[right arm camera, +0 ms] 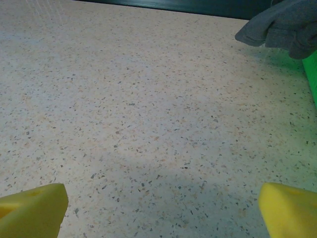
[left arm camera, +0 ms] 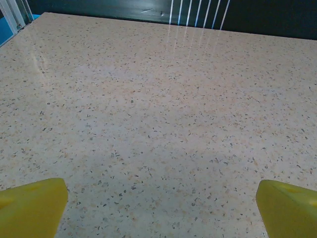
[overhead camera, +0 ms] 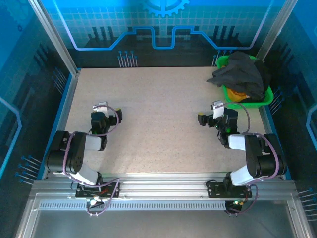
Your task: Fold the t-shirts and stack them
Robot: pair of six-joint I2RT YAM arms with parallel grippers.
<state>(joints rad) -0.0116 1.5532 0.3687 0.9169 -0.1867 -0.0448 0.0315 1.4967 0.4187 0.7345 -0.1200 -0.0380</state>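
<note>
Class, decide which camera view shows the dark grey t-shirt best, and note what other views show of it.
The top external view: the dark grey t-shirt lies heaped in the green basket, spilling over the rim. The right wrist view catches just a drooping edge at upper right.

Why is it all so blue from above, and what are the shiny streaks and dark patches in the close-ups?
Top external: blue walls tint the surroundings; the table is evenly lit. Left wrist: pale glare upper left, white streaks reflected at the far edge, soft shadow low down. Right wrist: similar shadow, a green tinge beside the basket; yellow fingertips look slightly soft.
</note>
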